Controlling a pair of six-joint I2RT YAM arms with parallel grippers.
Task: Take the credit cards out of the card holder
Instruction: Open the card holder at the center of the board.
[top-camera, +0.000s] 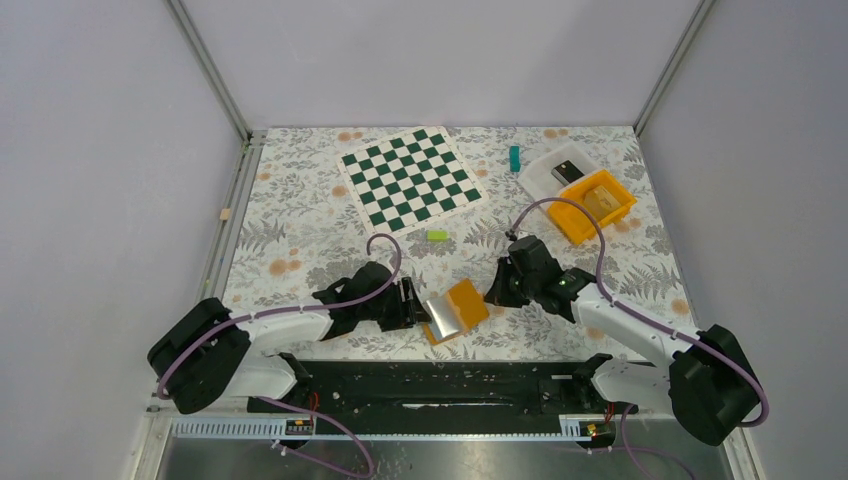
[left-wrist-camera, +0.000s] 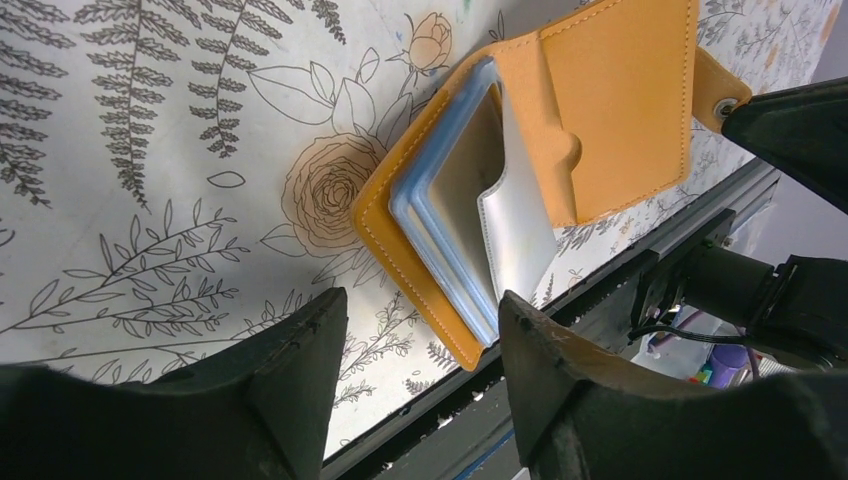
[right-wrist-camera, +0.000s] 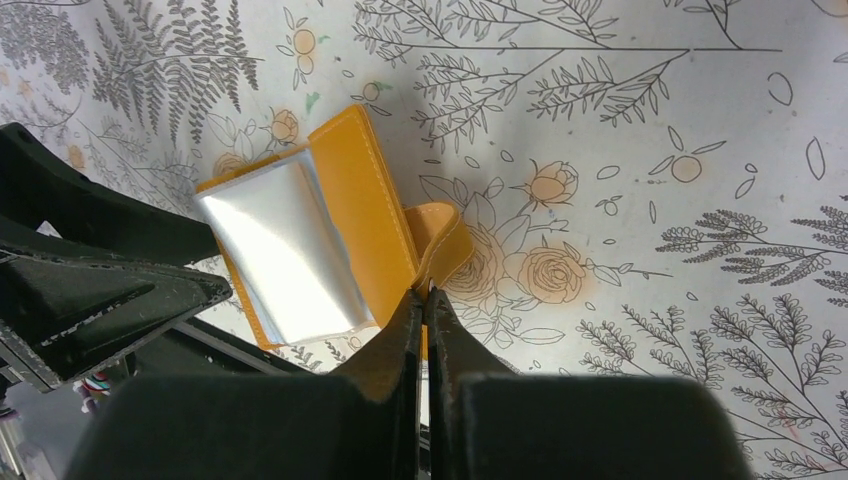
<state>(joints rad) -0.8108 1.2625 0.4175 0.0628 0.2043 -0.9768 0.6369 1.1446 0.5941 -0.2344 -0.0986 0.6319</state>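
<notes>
The orange card holder (top-camera: 462, 308) lies open near the table's front edge. It also shows in the left wrist view (left-wrist-camera: 620, 100) and the right wrist view (right-wrist-camera: 365, 195). Light-blue plastic card pockets (left-wrist-camera: 425, 215) sit stacked inside it under a shiny sleeve (right-wrist-camera: 285, 250). My left gripper (top-camera: 415, 305) is open; in the left wrist view (left-wrist-camera: 420, 312) its jaws straddle the holder's near corner without gripping it. My right gripper (top-camera: 493, 290) is shut on the holder's snap tab (right-wrist-camera: 440, 235), with its fingertips (right-wrist-camera: 425, 292) pinching the tab's end.
A green-and-white chessboard (top-camera: 410, 178) lies at the back. A small green block (top-camera: 436, 235) and a teal block (top-camera: 514, 158) lie behind the holder. A white tray (top-camera: 548, 178) and an orange bin (top-camera: 597, 205) stand back right. The black base rail (top-camera: 440, 385) runs just in front.
</notes>
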